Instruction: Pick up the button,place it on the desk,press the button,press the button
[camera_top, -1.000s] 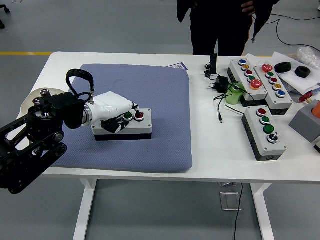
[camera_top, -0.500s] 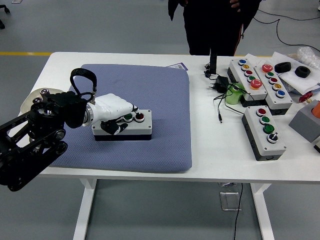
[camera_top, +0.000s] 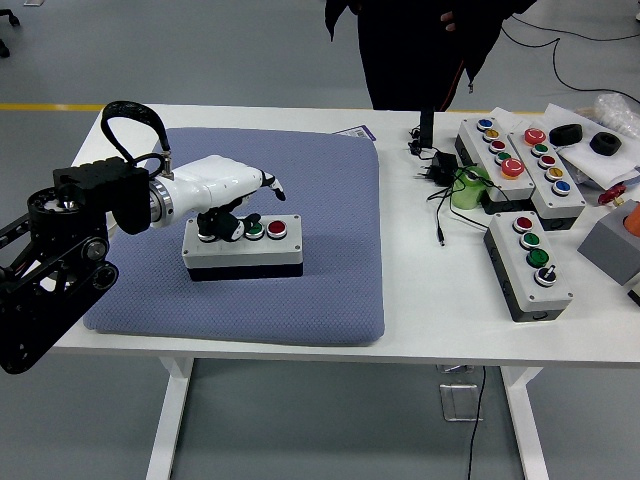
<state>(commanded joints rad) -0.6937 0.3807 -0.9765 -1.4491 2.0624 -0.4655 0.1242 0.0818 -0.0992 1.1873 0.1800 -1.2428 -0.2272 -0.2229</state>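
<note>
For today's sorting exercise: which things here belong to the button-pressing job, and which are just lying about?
In the job:
button box on the blue mat
left hand above it

Lying about:
three other button boxes
power adapter
green cup
black rings

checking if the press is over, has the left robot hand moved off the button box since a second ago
Yes. The left robot hand has lifted up and back from the box; the button box sits where it was on the blue mat.

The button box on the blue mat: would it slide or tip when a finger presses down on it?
Probably neither. The button box is low, wide and lies flat, and the blue mat looks textured, so likely grippy. It appears rigid; the left hand hovers over it.
</note>
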